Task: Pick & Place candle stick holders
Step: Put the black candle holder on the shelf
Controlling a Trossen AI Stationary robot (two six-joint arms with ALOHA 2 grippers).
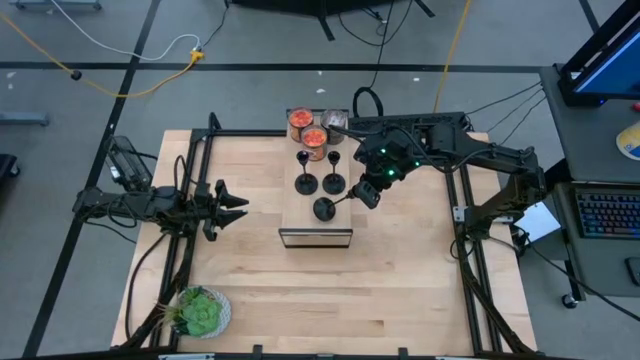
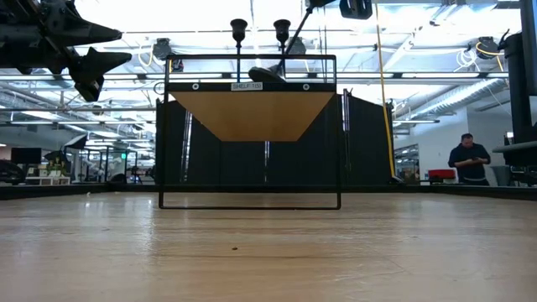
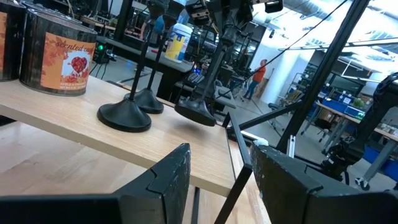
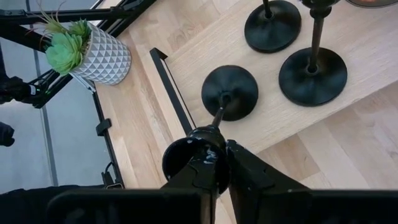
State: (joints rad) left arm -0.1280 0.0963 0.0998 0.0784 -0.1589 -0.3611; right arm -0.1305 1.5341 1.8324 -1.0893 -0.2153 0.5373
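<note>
Three black candle stick holders are on the wooden top of a small black-framed shelf [image 1: 300, 222] at mid-table. Two stand upright on their round bases [image 1: 305, 184] [image 1: 333, 184]. The third [image 1: 326, 208] leans toward the table's right, with my right gripper [image 1: 366, 193] shut on its top end. My left gripper [image 1: 238, 208] hangs open and level over the table's left side, pointing at the shelf and touching nothing; the left wrist view shows its fingers [image 3: 214, 180] short of the shelf edge. My right gripper pinches the third holder's cup top [image 4: 194, 152] between its two fingers [image 4: 249, 177]. It comes slanting down from the table's right. The thin stem [image 4: 219, 115] runs tilted from the fingers down to the round base [image 4: 230, 92]. The base is tipped, low over the shelf top near its front edge.
Two jars with red-orange labels [image 1: 300, 122] [image 1: 314, 140] and a silvery-grey jar [image 1: 335, 120] stand at the shelf's far end. A potted succulent [image 1: 200, 312] sits at the table's near left corner. A person [image 2: 470, 159] stands in the room beyond.
</note>
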